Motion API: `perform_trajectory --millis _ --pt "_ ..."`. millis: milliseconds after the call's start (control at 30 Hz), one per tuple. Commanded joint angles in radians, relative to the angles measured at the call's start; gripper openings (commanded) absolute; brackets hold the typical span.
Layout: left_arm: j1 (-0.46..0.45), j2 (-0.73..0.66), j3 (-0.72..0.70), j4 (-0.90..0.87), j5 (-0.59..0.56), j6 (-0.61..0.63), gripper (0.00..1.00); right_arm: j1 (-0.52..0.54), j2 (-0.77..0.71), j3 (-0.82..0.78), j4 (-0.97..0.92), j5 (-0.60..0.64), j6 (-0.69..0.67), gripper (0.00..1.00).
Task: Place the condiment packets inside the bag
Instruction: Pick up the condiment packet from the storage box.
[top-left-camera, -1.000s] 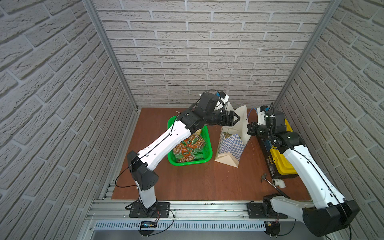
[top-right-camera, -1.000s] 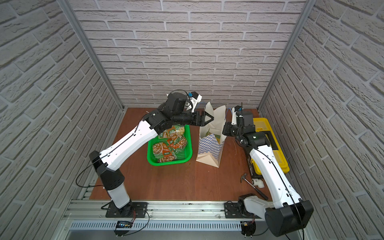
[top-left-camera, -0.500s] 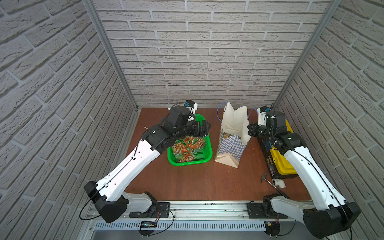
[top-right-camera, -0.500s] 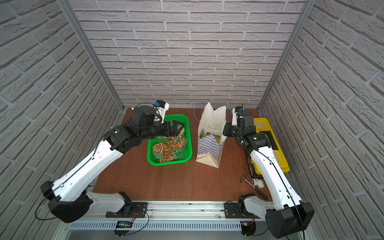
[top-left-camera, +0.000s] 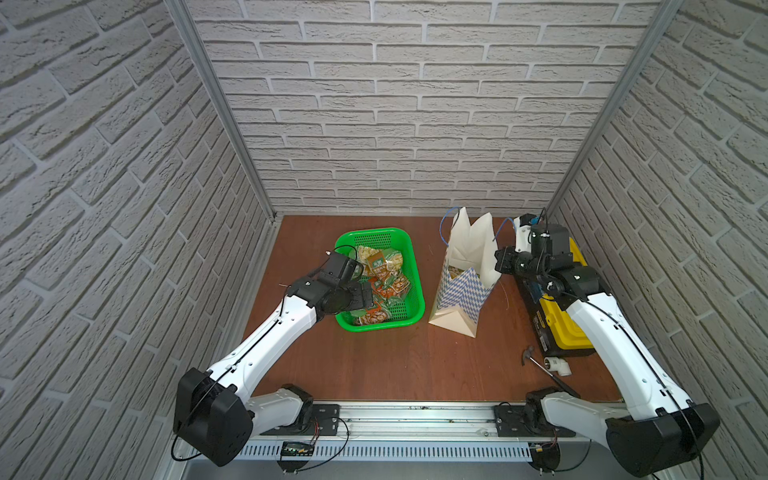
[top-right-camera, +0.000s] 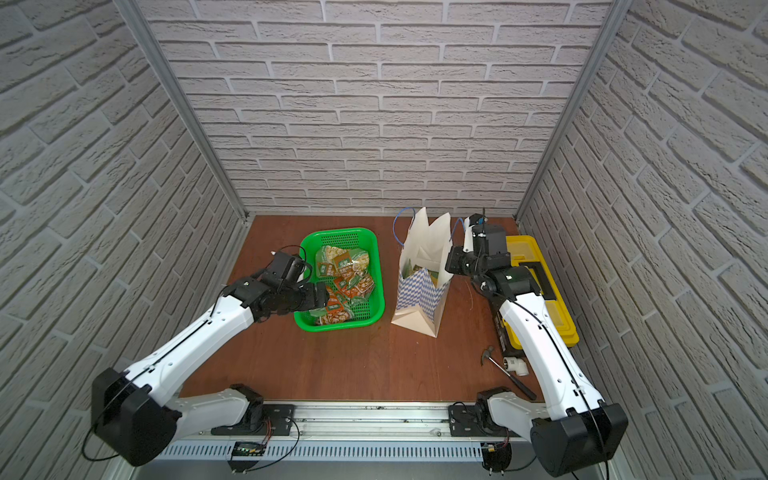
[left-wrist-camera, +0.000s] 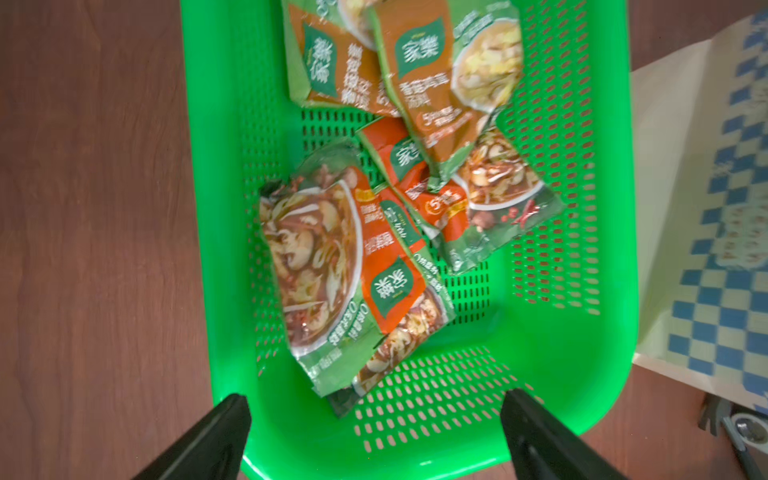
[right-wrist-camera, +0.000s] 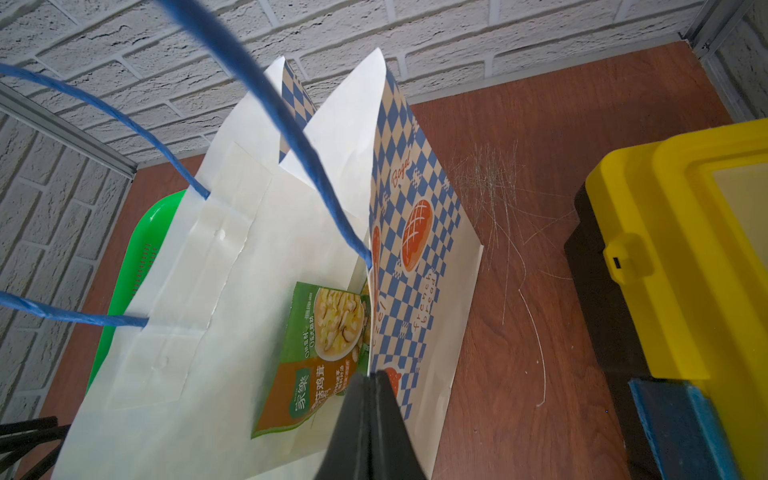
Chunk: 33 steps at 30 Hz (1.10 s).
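The white bag (top-left-camera: 467, 249) with blue checks and blue cord handles stands open right of centre in both top views. My right gripper (top-left-camera: 498, 259) is shut on its right upper wall, and in the right wrist view its jaws (right-wrist-camera: 370, 376) pinch the paper edge. At least two condiment packets lie inside the bag. Several more condiment packets (left-wrist-camera: 340, 266) are heaped in the green basket (top-left-camera: 376, 235). Above the basket's near end my left gripper (left-wrist-camera: 376, 397) hangs open and holds nothing, its fingers well apart.
A yellow-and-black toolbox (top-left-camera: 565, 328) lies along the right wall under my right arm. A small hammer (top-left-camera: 536, 365) and a white pipe fitting (top-left-camera: 557, 365) lie in front of it. The bag's checkered side (left-wrist-camera: 715, 249) stands close beside the basket.
My left arm has swung back from above the bag's mouth to the basket and come down over it, its jaws opening wider. The right arm and the bag have stayed put.
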Motion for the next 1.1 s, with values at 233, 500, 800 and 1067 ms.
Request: perform_trajectory --millis 233,500,800,1067 --pt "0.056 0.108 -0.098 0.196 0.048 -0.048 0.82 -0.007 -0.016 -0.019 -0.004 0.007 -0.016 0.03" --pt "0.063 0.162 -0.059 0.272 0.063 -0.058 0.30 -0.007 -0.026 -0.018 -0.012 0.008 -0.017 0.03" --pt "0.072 0.122 0.077 0.144 0.038 0.071 0.00 -0.016 -0.040 -0.022 -0.023 0.009 -0.023 0.03" --pt "-0.051 0.053 0.191 0.129 0.075 0.120 0.00 -0.017 -0.022 -0.039 -0.020 0.012 -0.030 0.03"
